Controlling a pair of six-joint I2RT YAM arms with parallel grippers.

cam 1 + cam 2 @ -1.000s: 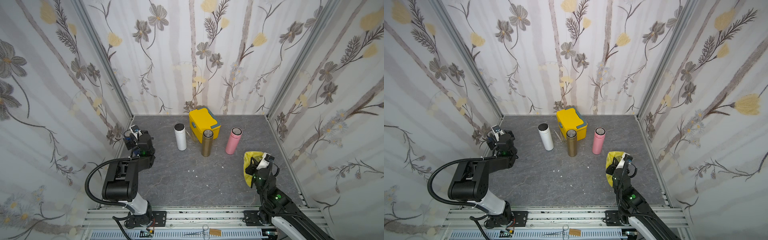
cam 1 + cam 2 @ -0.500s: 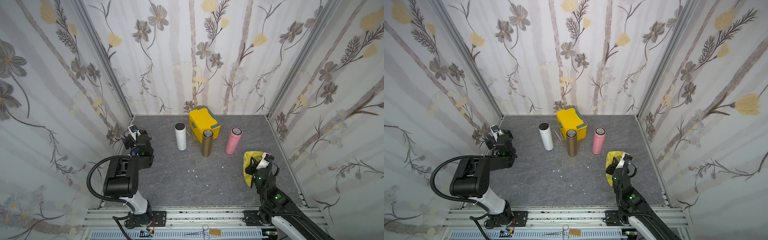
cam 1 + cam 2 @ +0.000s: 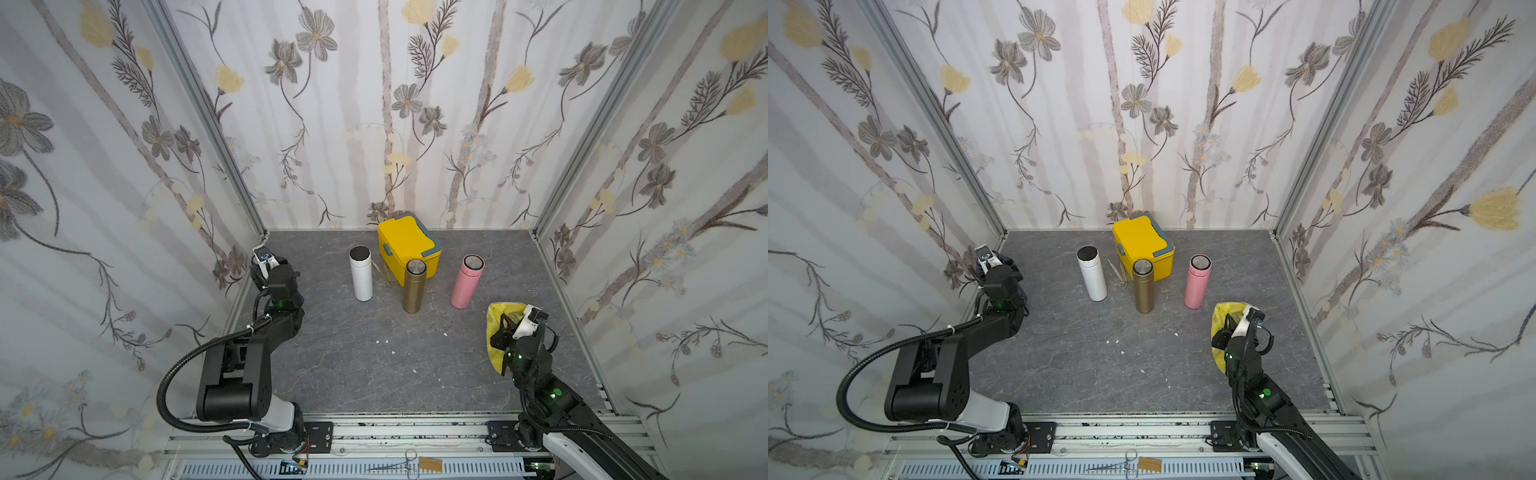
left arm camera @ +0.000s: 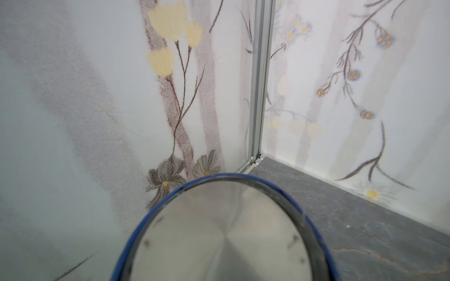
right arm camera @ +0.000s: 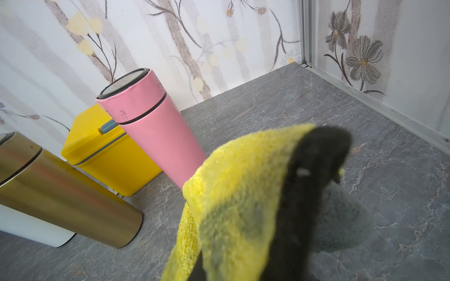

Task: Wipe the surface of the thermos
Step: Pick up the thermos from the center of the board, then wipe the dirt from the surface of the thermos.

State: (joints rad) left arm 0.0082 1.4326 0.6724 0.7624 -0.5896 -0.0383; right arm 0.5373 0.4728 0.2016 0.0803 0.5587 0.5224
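Your left fingers (image 3: pixel 279 277) are clamped on the blue thermos (image 4: pixel 219 233), close by the left wall. Your right fingers (image 5: pixel 316 170) pinch the yellow cloth (image 5: pixel 231 194) at the right of the bench (image 3: pixel 374 365). Between the arms stand a white thermos (image 3: pixel 360 276), gold thermos (image 3: pixel 413 291) and pink thermos (image 3: pixel 466 284), around a yellow box (image 3: pixel 405 245).

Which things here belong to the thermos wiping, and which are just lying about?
In use: blue thermos, at the left gripper; yellow cloth, in the right gripper.
Lying about: white thermos, gold thermos, pink thermos, yellow lidded box, metal forceps beside it.
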